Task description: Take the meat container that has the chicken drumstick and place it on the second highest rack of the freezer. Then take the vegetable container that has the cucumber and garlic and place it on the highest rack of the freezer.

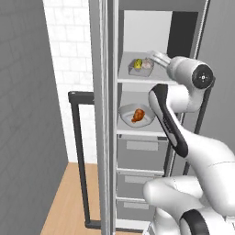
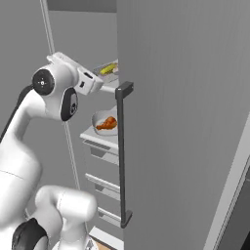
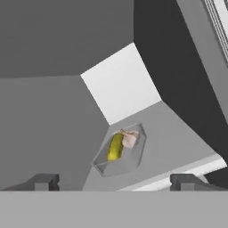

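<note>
Sitting on the highest rack (image 1: pixel 131 78), veg tray (image 3: pixel 120 151) w/ cucumber (image 3: pixel 115 147) is let go; gripper (image 3: pixel 113 181) fingers wide, nothing held; tray could be bumped if pulled back carelessly.

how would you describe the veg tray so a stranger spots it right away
Find the tall grey freezer and its uppermost white shelf. The small see-through tray there holds a yellow-green cucumber and garlic, unlike the rounded dish below.

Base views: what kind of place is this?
Probably a rendered kitchen, at an open tall grey freezer cabinet with white shelves. Food sits inside: a small see-through tray holding a yellow-green cucumber, and a shallow light-grey dish with an orange-brown drumstick. White tiled wall, wooden floor.
</note>
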